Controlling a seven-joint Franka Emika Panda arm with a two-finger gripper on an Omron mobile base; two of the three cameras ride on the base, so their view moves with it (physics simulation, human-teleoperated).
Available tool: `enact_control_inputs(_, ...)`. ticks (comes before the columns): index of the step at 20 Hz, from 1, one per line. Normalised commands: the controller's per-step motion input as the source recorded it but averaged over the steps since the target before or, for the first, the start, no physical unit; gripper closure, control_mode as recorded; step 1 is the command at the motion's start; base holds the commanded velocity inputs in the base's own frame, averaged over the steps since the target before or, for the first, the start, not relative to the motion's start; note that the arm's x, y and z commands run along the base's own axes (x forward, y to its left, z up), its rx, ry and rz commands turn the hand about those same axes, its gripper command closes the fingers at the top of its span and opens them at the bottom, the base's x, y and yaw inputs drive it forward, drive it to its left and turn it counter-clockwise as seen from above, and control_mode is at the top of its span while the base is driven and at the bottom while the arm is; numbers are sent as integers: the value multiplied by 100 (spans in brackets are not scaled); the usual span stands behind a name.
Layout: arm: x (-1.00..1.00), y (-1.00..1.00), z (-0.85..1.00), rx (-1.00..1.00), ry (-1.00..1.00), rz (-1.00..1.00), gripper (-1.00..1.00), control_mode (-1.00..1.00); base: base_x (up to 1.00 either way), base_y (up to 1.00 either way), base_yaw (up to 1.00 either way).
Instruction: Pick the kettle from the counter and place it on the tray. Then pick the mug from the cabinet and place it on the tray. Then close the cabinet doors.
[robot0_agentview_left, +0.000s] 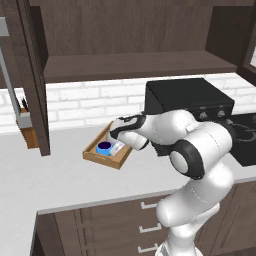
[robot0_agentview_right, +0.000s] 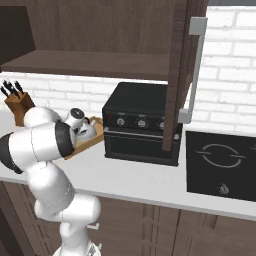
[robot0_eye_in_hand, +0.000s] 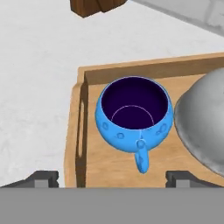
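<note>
While gripper (robot0_eye_in_hand: 105, 177) fingers spread wide | round glossy blue mug (robot0_eye_in_hand: 134, 118) upright in wooden tray (robot0_eye_in_hand: 83, 131) | domed metal kettle (robot0_eye_in_hand: 203, 118) beside

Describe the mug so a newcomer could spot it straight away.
On the counter, left of the black oven, lies a wooden tray. The mug stands upright in it beside the grey kettle. It is the one bright blue thing there, round, dark inside, with a small handle.

Even, diffuse rendered light is falling everywhere, leaving the counter (robot0_agentview_left: 60, 170) bright and nearly shadowless. The cabinet (robot0_agentview_left: 125, 35) interior is staying dim. Edges are looking soft and slightly pixelated.
</note>
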Motion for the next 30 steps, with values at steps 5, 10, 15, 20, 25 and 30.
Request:
enact_control_inputs(5,-81,-6,100,0,0,-9,-100,-100,0,0,0)
enact_control_inputs(10,-86,-28,100,0,8,-17,-100,-100,0,0,0)
enact_control_inputs(15,-65,-32,57,2,7,-11,-100,-100,0,0,0)
enact_control_inputs(20,-3,-1,1,6,1,0,-100,-100,0,0,0)
enact_control_inputs(25,-47,-9,38,1,0,-10,-100,-100,0,0,0)
enact_control_inputs(30,-68,-42,74,1,6,-23,-100,-100,0,0,0)
